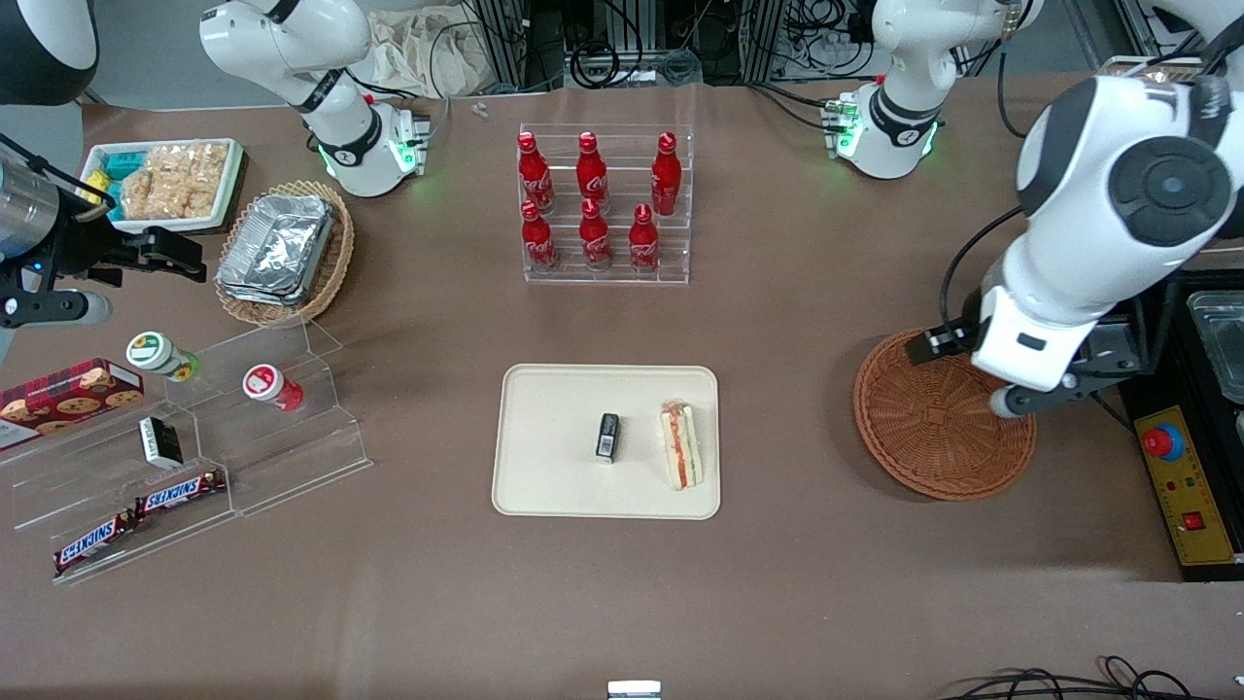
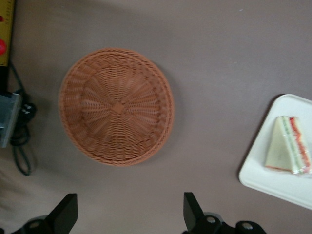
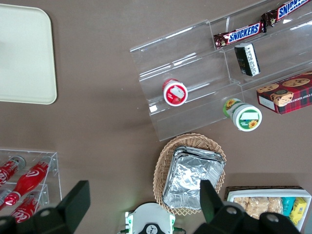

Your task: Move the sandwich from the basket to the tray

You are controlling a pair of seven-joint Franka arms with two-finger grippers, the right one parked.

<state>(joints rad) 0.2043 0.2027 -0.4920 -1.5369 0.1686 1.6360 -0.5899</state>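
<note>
Sandwich (image 1: 681,445): lying flat on the tray, near the tray edge closest to the working arm's end of the table; red and green filling strip shows along one long side. Also seen in wrist cam (image 2: 288,146), white bread face up.

Tray (image 1: 554,408): cream, rounded corners, mid-table, nearer the front cam than the bottle rack. Holds the sandwich plus a small dark packet (image 1: 607,436) — the two apart, not touching.

Basket (image 1: 933,433): reddish-brown wicker, round, shallow, toward the working arm's end, well apart from the tray. Nothing in it, per wrist cam (image 2: 117,107).

Gripper (image 2: 130,217): L arm's, hovering above the basket; two dark fingertips (image 2: 66,208) spread wide, holding nothing. In front cam the white wrist housing and a dark fingertip show clearly, covering part of the basket.

Bottle rack (image 1: 607,209): clear acrylic, six red cola bottles, farther from front cam than the tray.

Parked arm's end: clear stepped shelf (image 1: 243,428) w/ two Snickers bars (image 1: 180,493), a red-lid cup (image 1: 272,386), a green-lid cup (image 1: 160,355), a cookie box (image 1: 68,394).

Tan basket (image 1: 337,263): lighter wicker, foil containers stacked inside — beside a white tray of snack packets (image 1: 165,180).

E-stop box (image 1: 1181,486): yellow, red button, at table edge by the basket.
</note>
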